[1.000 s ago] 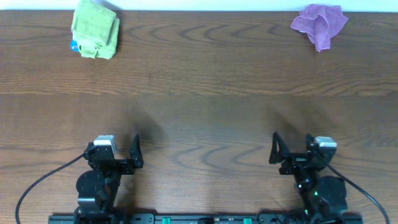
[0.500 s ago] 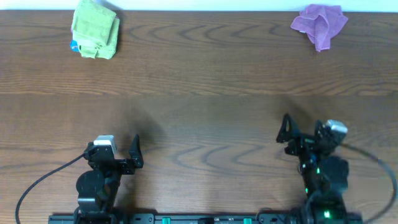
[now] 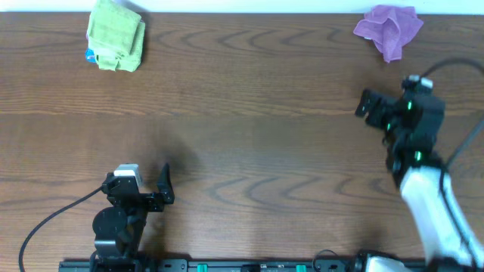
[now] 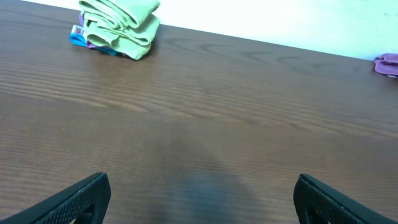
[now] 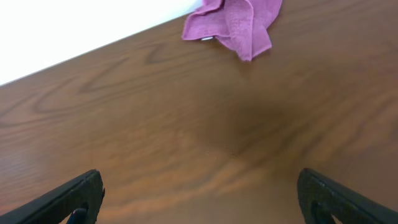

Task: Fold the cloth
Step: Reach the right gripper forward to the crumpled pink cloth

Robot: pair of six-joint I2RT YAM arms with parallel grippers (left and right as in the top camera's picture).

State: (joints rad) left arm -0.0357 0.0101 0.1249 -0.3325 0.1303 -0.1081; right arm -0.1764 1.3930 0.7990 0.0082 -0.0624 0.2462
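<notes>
A crumpled purple cloth point(image 3: 388, 29) lies at the table's far right edge; it also shows in the right wrist view point(image 5: 233, 22) and at the edge of the left wrist view point(image 4: 387, 62). My right gripper point(image 3: 369, 106) is open and empty, raised over the table on the near side of the purple cloth and apart from it; in its wrist view point(image 5: 200, 183) the jaws stand wide over bare wood. My left gripper point(image 3: 163, 187) is open and empty near the front edge; its wrist view point(image 4: 200, 186) shows bare wood between the jaws.
A folded green cloth point(image 3: 116, 34) lies at the far left on a blue and a purple cloth, also in the left wrist view point(image 4: 118, 28). The brown wooden table point(image 3: 242, 136) ends at a white strip along the back.
My right arm has moved from near the front edge toward the back right, nearer the purple cloth. The left arm has not moved.
</notes>
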